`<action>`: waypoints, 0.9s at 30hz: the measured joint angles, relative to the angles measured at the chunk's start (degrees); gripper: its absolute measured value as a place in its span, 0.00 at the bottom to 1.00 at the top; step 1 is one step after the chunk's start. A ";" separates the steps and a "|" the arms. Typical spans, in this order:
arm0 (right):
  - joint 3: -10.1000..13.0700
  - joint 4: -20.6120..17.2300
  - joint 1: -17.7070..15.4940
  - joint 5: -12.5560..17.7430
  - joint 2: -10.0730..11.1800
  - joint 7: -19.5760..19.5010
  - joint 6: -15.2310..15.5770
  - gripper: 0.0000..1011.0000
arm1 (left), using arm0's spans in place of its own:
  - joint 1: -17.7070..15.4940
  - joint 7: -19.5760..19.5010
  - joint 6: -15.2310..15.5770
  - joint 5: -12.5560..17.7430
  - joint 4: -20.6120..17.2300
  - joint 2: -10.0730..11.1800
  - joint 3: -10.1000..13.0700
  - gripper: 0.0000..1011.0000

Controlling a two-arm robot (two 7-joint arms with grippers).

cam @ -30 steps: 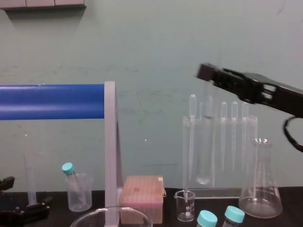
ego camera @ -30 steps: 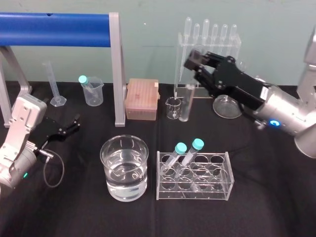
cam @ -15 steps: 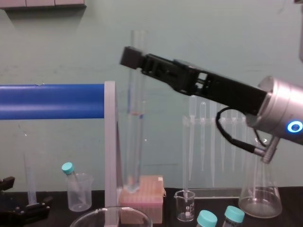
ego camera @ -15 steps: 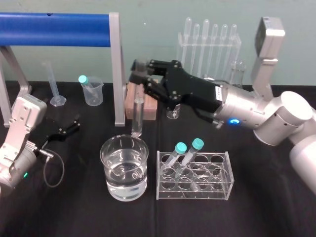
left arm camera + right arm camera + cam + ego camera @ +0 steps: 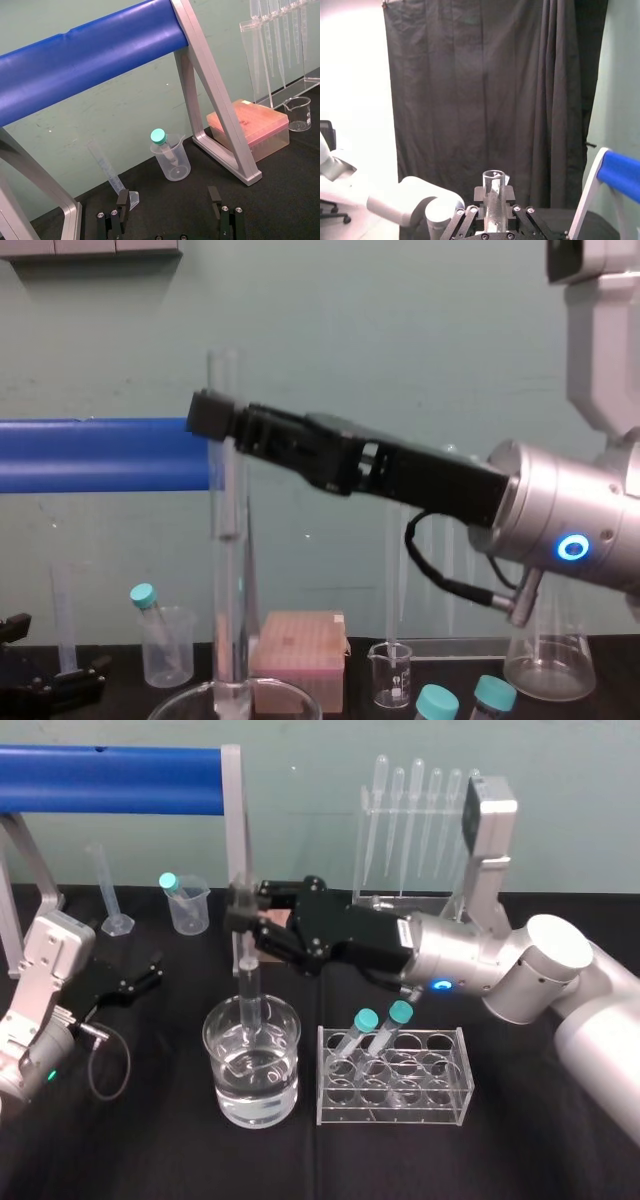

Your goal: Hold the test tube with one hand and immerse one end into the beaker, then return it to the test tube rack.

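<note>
Right gripper (image 5: 243, 910): closed on the upper part of the test tube (image 5: 248, 985), just below its flared rim; the arm was reached across from the right, over the beaker (image 5: 285, 1080).
Test tube: held upright, long axis vertical; its lower end was seen inside the beaker's rim. Contact with the liquid could not be told.
Beaker: stood on the table (image 5: 540, 1150), directly beneath the gripper, partly filled with clear liquid.
Key relation: tube axis and beaker mouth were lined up vertically, the tube toward the far side of the mouth, so only a straight descent was judged to be needed.
Test tube rack (image 5: 440, 1105): placed just beside the beaker, to the robot's right; two teal-capped tubes (image 5: 380, 1020) were leaned in it, with the other holes seen free.
Nearer arm: the right, for both beaker and rack.
Left gripper (image 5: 167, 210): parked low at the far left, fingers apart, nothing held.
Step judged: immersion in hand, return to the rack not yet done.
Risk judged: glass knocked against the beaker's rim if the tube were shifted sideways before being lifted clear.
</note>
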 joint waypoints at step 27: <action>-4.11 9.13 2.74 -5.32 -2.94 -1.34 -0.02 0.22 | 0.00 0.00 0.00 0.00 0.00 0.00 0.00 0.99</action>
